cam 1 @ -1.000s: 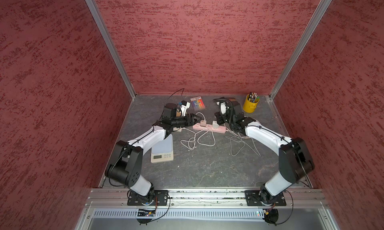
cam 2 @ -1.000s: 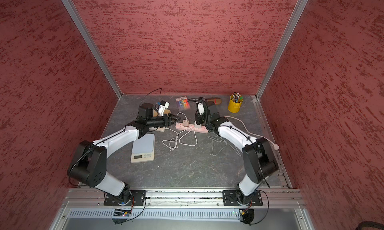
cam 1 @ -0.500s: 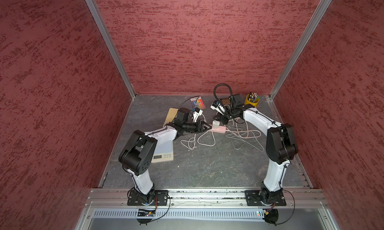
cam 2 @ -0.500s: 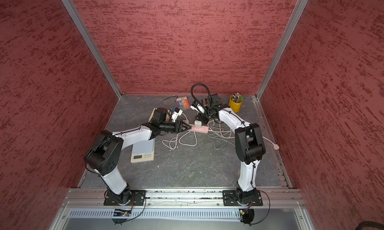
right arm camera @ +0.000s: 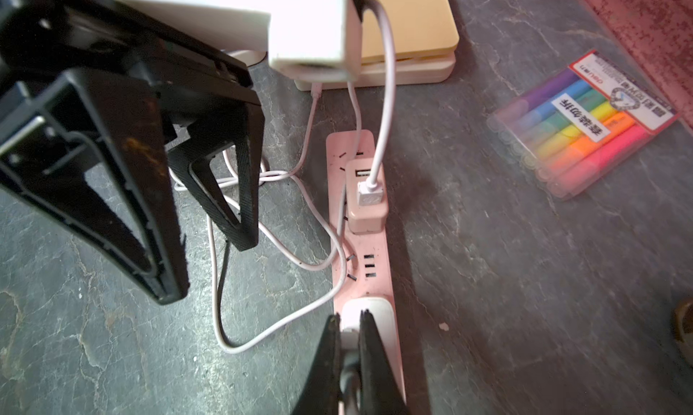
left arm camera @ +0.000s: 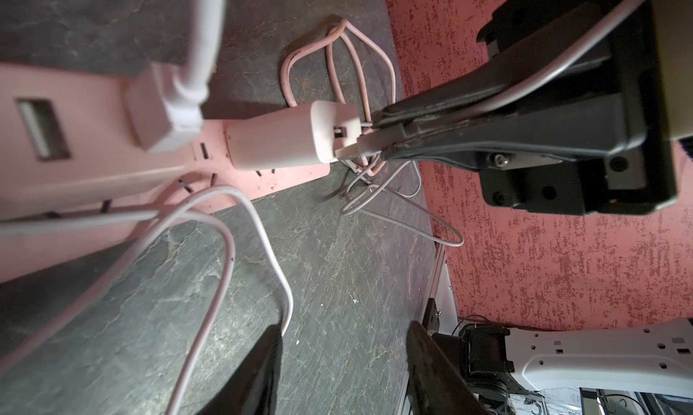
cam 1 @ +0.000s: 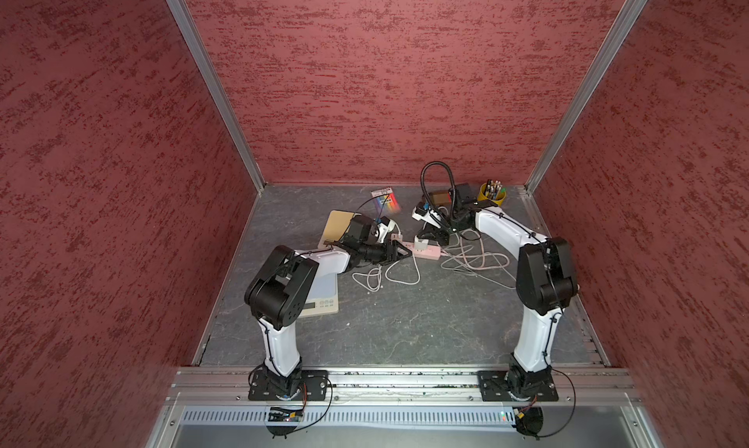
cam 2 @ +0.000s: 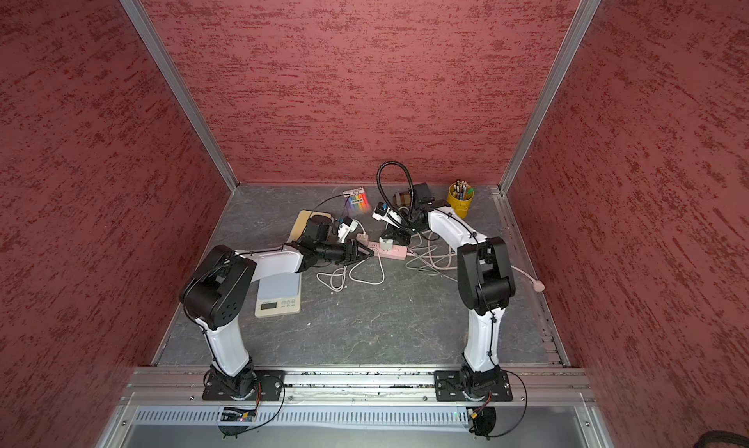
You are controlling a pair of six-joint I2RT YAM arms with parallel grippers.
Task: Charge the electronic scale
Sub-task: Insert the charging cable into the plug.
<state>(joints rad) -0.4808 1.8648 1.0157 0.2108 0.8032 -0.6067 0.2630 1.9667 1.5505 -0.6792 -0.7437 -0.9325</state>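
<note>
The right hand [left arm camera: 377, 137] pinches the white plug [left arm camera: 347, 152], tip touching the charger [left arm camera: 285, 141] on the pink strip [left arm camera: 93, 150]; the left hand [left arm camera: 343, 330] hangs spread nearby

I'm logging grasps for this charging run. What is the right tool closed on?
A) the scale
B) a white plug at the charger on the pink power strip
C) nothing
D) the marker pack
B: in the left wrist view the right tool pinches the white plug at the charger on the pink power strip.
</note>
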